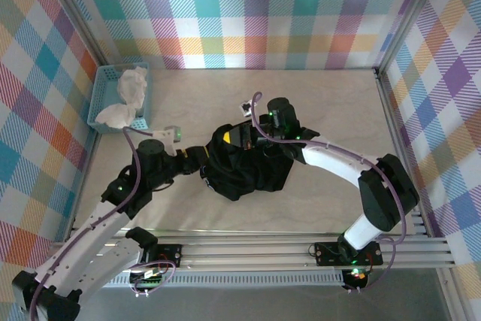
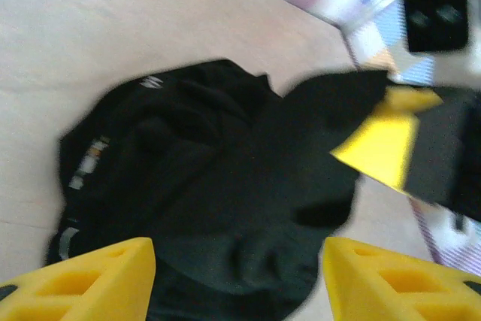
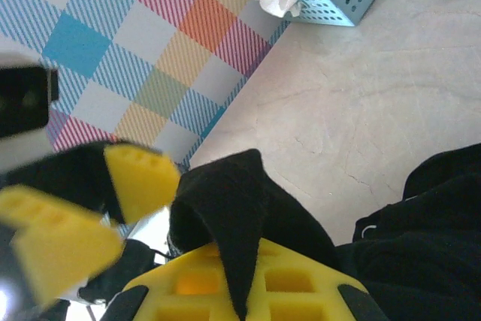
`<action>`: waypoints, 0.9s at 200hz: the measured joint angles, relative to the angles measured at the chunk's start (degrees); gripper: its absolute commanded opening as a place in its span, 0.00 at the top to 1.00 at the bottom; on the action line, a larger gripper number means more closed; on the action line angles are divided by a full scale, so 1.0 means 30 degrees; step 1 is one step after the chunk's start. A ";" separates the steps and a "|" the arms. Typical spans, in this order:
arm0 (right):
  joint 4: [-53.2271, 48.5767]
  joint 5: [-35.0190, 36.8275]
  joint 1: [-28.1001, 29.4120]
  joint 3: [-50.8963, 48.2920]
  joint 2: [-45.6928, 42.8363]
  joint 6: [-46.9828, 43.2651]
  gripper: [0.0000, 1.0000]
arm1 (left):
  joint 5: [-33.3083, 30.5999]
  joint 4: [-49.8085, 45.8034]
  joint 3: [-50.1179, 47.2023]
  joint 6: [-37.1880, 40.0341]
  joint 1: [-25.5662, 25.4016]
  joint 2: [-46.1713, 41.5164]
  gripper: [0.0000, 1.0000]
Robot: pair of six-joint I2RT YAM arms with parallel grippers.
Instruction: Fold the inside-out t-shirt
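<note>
The t-shirt (image 1: 248, 171) is black all over, with a few small pale marks near one edge; the table (image 1: 331, 95) is pale beige with a faint grain; the walls (image 1: 263, 13) carry a plaid of pink, teal, yellow, orange, purple and white, hatched with fine diagonal stripes; the basket (image 1: 96, 103) is light blue, its sides dotted with holes; the cloth (image 1: 129, 95) in it is white; the left arm (image 1: 90, 238) and the right arm (image 1: 338, 159) are white with black joints; the cables (image 1: 134, 148) are purple; the left gripper (image 2: 237, 272) and the right gripper (image 3: 240, 295) are bright yellow on black
</note>
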 measured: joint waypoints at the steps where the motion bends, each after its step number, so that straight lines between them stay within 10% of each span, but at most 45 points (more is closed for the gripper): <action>1: 0.0000 0.0022 0.0000 0.0000 0.0000 0.0015 1.00 | 0.0000 0.0036 -0.0007 0.0007 -0.0066 0.0022 0.39; 52: 0.0015 0.0714 -0.0022 0.0000 -0.0051 0.0561 1.00 | 0.0066 0.1945 0.0270 -0.0131 -0.1974 0.4357 0.48; 115: -0.1428 0.1224 -0.0685 0.0000 -0.1246 -0.0175 1.00 | 0.0168 0.4073 0.0758 0.1370 -0.1974 0.6572 1.00; 180: -0.8575 0.0481 -0.3344 0.2579 -0.1916 -0.4823 0.94 | 0.6601 0.7788 -0.1515 0.5778 -0.1202 0.0860 1.00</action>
